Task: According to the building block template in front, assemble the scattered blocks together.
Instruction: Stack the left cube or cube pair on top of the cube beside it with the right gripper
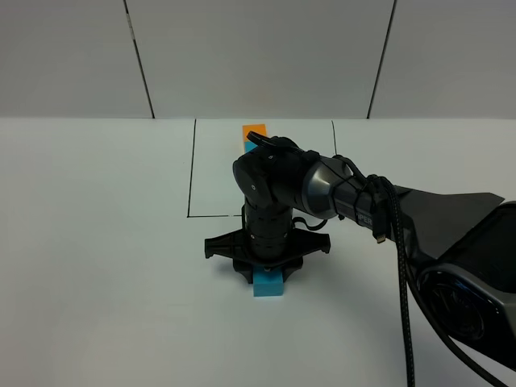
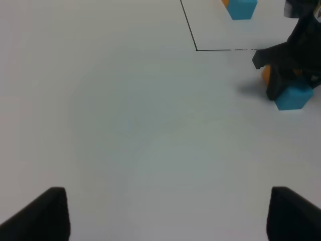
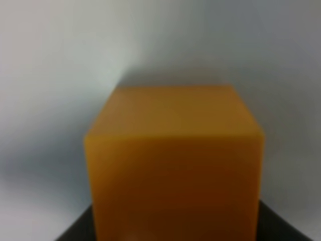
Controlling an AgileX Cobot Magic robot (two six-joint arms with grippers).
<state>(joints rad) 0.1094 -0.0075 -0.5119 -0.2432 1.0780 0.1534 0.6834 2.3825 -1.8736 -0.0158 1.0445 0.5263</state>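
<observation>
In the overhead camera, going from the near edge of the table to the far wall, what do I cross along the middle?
Blue cube → right claw, down just behind that cube → black outline's near edge on the table → template's blue half → template's orange half.

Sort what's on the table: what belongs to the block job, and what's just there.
Job:
template pair, far side, inside the outline
orange cube, at the right gripper
blue cube, just in front of that gripper

Just there:
black outline marked on the table
No stray objects show.
</observation>
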